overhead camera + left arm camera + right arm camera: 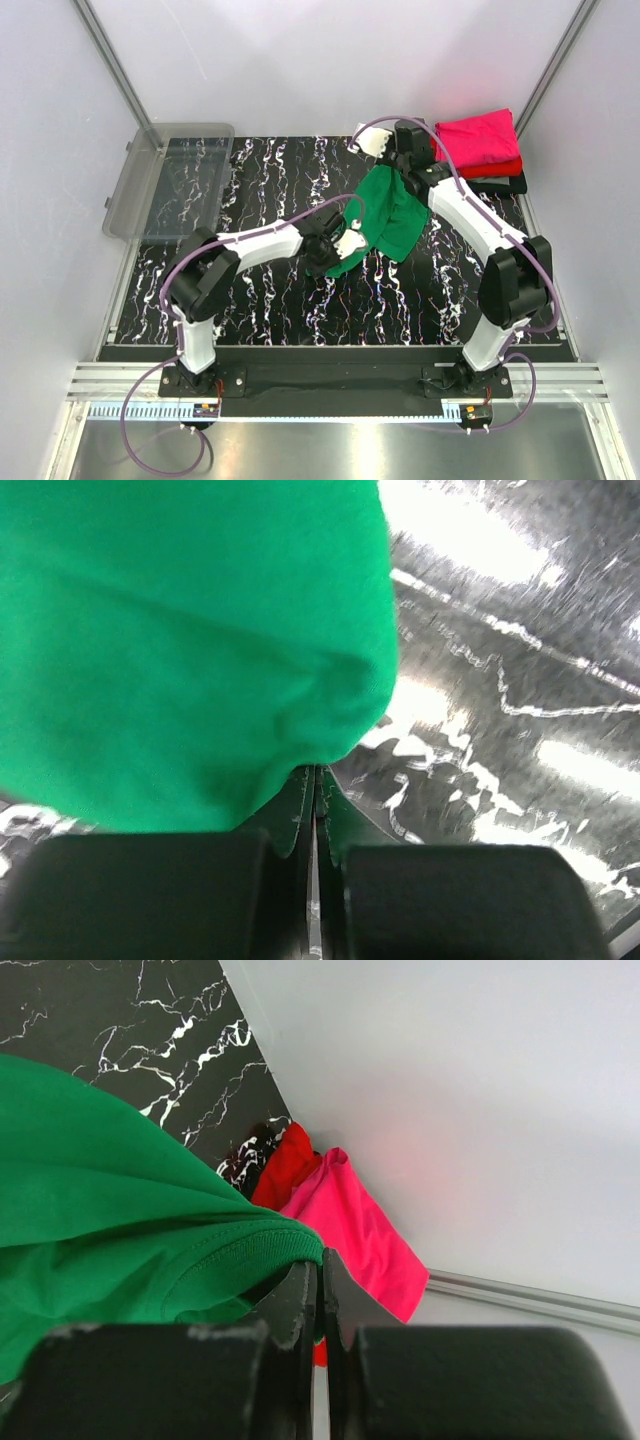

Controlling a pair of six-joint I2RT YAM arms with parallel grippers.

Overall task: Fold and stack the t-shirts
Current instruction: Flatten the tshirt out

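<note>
A bright green t-shirt (pixel 390 215) hangs bunched above the middle of the table, held between both grippers. My right gripper (pixel 392 165) is shut on its ribbed collar (pixel 255 1250), the jaws pressed together at the cloth's edge (pixel 320 1260). My left gripper (pixel 350 240) is shut on a lower fold of the same green t-shirt (pixel 180 650), which meets the closed fingertips (pixel 315 772). At the back right corner lies a folded stack: a magenta-pink t-shirt (pixel 478 140) on top, a red one (pixel 505 168) under it, a black one (pixel 500 185) at the bottom.
A clear grey plastic bin (pixel 170 180) sits at the table's back left, partly over the edge. The black marbled tabletop (pixel 270 300) shows between the arms. White walls close in behind and beside the stack.
</note>
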